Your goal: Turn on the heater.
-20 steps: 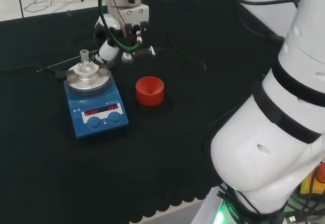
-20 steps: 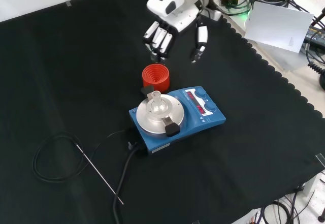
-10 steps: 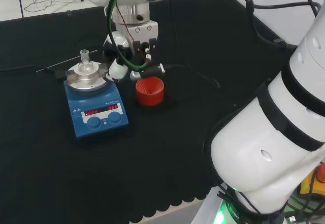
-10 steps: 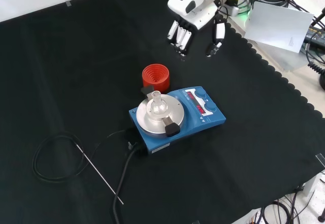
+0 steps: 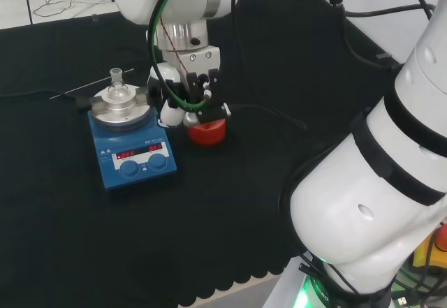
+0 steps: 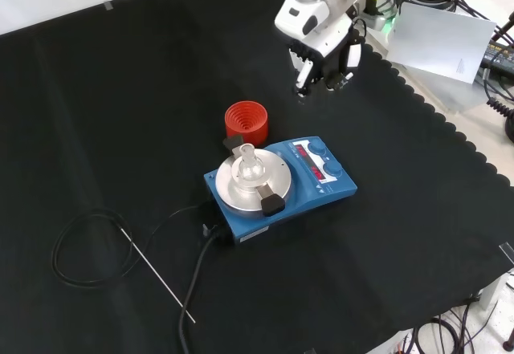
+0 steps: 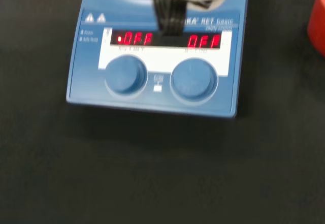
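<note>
In the front view, the blue heater (image 6: pixel 277 181) is sitting near the cloth's centre, a small glass flask (image 6: pixel 246 164) standing on its plate. Its two round knobs (image 7: pixel 193 79) are looking rigid and smooth; turning one by its rim seems right. At eleven o'clock from the heater stands a red ribbed stand (image 6: pixel 246 120). Farther off, at one o'clock, the hand (image 6: pixel 320 53) is hovering with fingers curled, holding nothing.

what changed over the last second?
The hand travelled right in the front view, from above the red ribbed stand to a spot beyond the heater's knob end, and its fingers curled in. It holds nothing. Heater, flask, stand and probe cable stayed put.
</note>
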Motion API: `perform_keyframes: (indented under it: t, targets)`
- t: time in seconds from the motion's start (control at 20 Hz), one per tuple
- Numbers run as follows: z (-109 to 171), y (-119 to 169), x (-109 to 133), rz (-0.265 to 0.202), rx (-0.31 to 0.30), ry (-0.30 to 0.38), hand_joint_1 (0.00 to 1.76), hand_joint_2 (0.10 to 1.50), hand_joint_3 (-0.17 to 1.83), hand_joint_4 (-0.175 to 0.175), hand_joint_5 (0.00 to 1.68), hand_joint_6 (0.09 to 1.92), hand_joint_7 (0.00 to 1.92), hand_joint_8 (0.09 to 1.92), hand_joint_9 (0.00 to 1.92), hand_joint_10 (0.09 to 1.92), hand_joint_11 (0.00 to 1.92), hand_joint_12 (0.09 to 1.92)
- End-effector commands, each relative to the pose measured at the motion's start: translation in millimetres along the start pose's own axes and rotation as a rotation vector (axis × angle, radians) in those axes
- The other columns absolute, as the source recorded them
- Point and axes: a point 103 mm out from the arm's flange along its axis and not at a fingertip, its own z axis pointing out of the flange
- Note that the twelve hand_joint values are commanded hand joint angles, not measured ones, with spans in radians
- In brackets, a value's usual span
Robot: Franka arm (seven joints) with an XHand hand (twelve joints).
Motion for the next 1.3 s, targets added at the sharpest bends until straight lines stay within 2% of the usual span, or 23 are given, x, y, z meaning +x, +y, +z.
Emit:
perform_keyframes:
  t: [0.05, 0.3, 0.7, 0.95, 1.3]
  targets:
    - [21, -5, 10, -0.032, 0.074, 0.015, 1.34, 0.76, 0.87, -0.109, 0.54, 0.84, 1.50, 1.71, 1.57, 1.66, 1.41, 1.40]
    - [35, -6, 11, -0.042, 0.134, 0.026, 1.43, 0.73, 0.98, -0.085, 0.40, 0.91, 1.54, 1.76, 1.59, 1.73, 1.39, 1.48]
    - [53, -2, 19, -0.061, 0.220, 0.033, 1.45, 0.70, 1.05, -0.059, 0.29, 0.87, 1.57, 1.76, 1.60, 1.74, 1.39, 1.51]
    - [62, 4, 29, -0.075, 0.270, 0.014, 1.45, 0.68, 1.08, -0.044, 0.23, 0.76, 1.57, 1.76, 1.60, 1.74, 1.39, 1.52]
    - [65, 10, 39, -0.091, 0.303, -0.014, 1.46, 0.68, 1.09, -0.037, 0.25, 0.64, 1.57, 1.77, 1.61, 1.74, 1.39, 1.52]
